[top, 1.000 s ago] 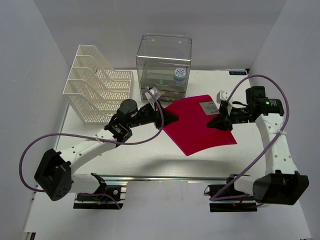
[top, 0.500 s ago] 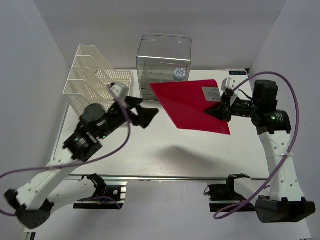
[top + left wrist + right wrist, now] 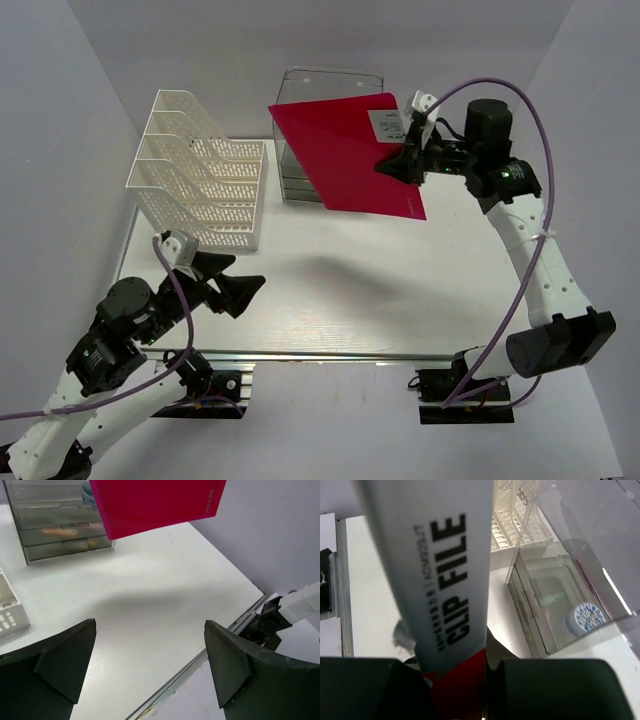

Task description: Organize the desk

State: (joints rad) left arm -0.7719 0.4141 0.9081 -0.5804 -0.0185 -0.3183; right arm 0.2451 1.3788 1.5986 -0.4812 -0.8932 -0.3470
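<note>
A red clip file (image 3: 345,155) hangs in the air in front of the clear drawer box (image 3: 330,85), high above the white desk (image 3: 400,290). My right gripper (image 3: 400,163) is shut on its right edge beside the white label (image 3: 437,575). In the left wrist view the clip file (image 3: 155,502) shows at the top. My left gripper (image 3: 240,287) stands open with nothing between its fingers, high above the desk's front left. Its fingers (image 3: 65,662) frame the bare desk (image 3: 140,610) and the front metal rail (image 3: 195,662).
A white mesh file rack (image 3: 200,170) stands at the back left. The clear drawer box (image 3: 560,605) holds small items, with a round white and blue thing (image 3: 585,620) on it. White walls enclose the desk on three sides.
My right gripper has taken the red clip file from my left gripper and carried it up and back. My left gripper let go of it, opened, and drew back to the front left.
</note>
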